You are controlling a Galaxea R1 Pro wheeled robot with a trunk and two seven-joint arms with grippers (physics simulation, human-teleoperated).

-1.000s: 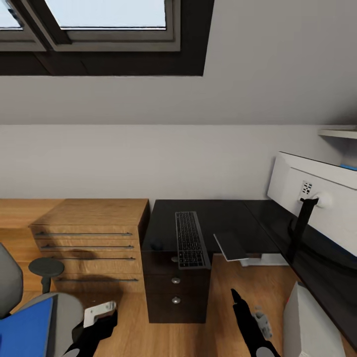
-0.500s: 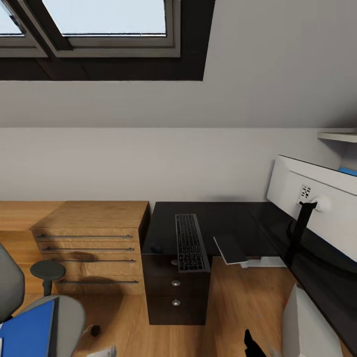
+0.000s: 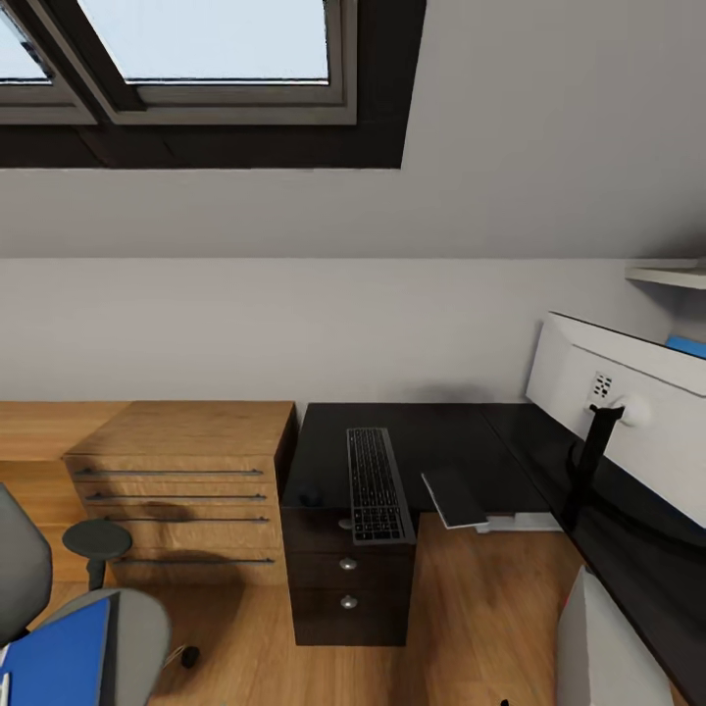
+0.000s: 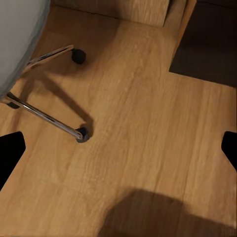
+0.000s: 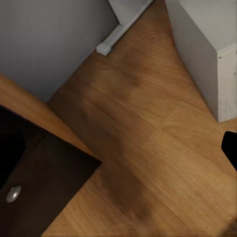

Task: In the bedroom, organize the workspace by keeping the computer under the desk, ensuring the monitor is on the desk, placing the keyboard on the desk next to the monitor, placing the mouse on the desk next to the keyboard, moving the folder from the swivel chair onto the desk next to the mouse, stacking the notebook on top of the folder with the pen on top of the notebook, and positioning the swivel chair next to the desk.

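The head view looks over the corner of the bedroom, with a skylight set in the sloped ceiling above a grey wall. The desk has a glossy black top and stands against that wall, its second wing running along the right side. The keyboard lies on the top above the drawer unit, its long side pointing toward the wall and its near end reaching the desk's front edge. A small dark round object, possibly the mouse, sits on the top just left of the keyboard. The notebook lies to the right of the keyboard, overhanging the front edge. The monitor stands on the right wing with its pale back facing the camera. The computer stands on the wood floor at lower right, close to that wing. A wooden dresser stands beside the desk on the left. The chair is at lower left, apart from the desk, with the folder lying flat on its seat. In the left wrist view the left gripper hangs over bare floor near the chair's chrome legs and castors, its fingers spread wide apart. In the right wrist view one fingertip of the right gripper shows at the frame edge above the floor between the drawer unit and the computer; whether that claw is apart or together cannot be told.
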